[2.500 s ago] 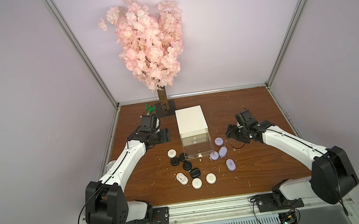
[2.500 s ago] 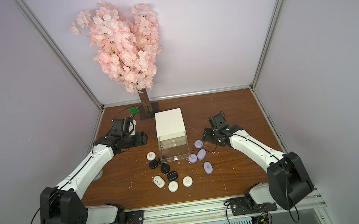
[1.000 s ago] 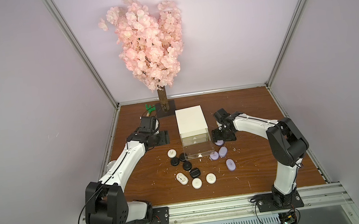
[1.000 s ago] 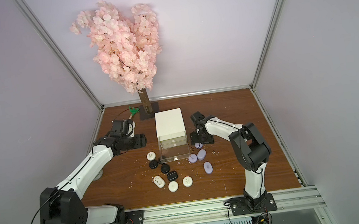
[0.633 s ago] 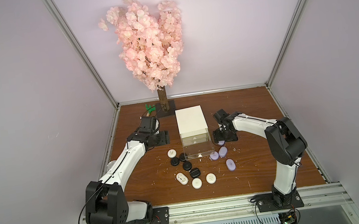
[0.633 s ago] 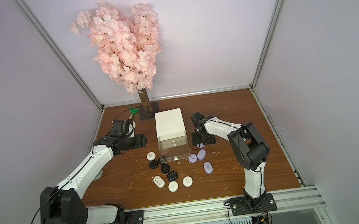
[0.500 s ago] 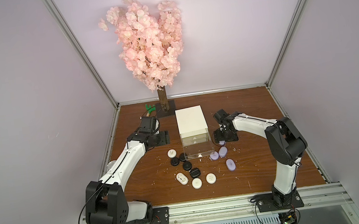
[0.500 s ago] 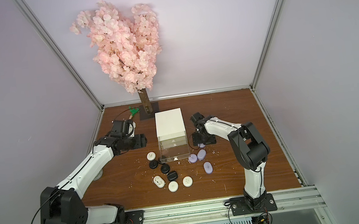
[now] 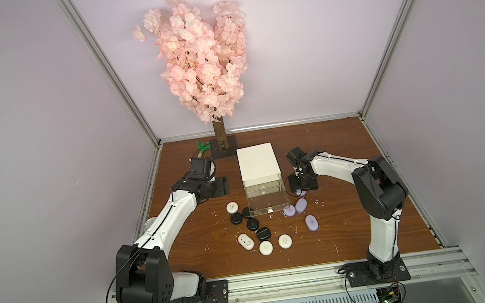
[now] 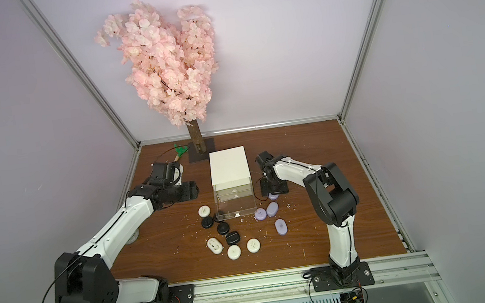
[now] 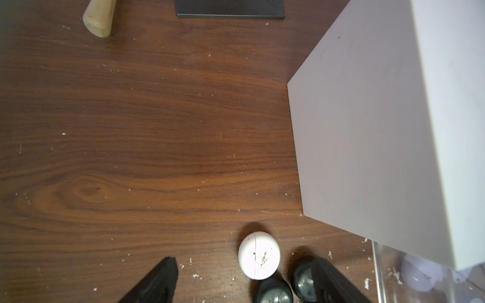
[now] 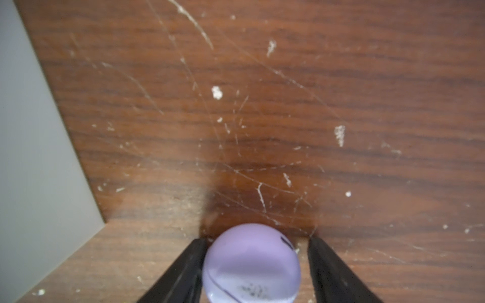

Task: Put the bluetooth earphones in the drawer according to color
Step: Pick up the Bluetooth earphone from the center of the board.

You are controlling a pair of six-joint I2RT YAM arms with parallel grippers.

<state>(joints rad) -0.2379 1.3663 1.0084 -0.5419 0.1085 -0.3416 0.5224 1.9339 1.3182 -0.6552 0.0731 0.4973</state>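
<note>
A lavender case (image 12: pixel 252 265) is straddled by the right gripper (image 12: pixel 257 241) at 3 o'clock of the cabinet (image 9: pixel 258 164), low over the tabletop (image 9: pixel 340 225). In the right wrist view the gripper is seen apart. One finger (image 12: pixel 181 275) appears to touch the case while a narrow gap is left at the other, so no clamp is judged to be made yet. This case is probably taken first because it lies nearest that arm. It is approached from above so that its rounded sides can be pinched.

The bottom drawer (image 9: pixel 275 215) is pulled out toward 6 o'clock and appears empty, apparently so that cases can be lowered in from above. The two upper drawers are shut. Three more lavender cases (image 9: pixel 301 205) lie at 5 o'clock of the cabinet, near the drawer's corner. The black cases (image 9: pixel 253 224) and white cases (image 9: pixel 265 247) are gathered at 6 to 7 o'clock.

The left gripper (image 11: pixel 244 258) is held apart and empty at 9 o'clock of the cabinet, near a white case. It is probably kept aside so that the drawer is not obstructed.
</note>
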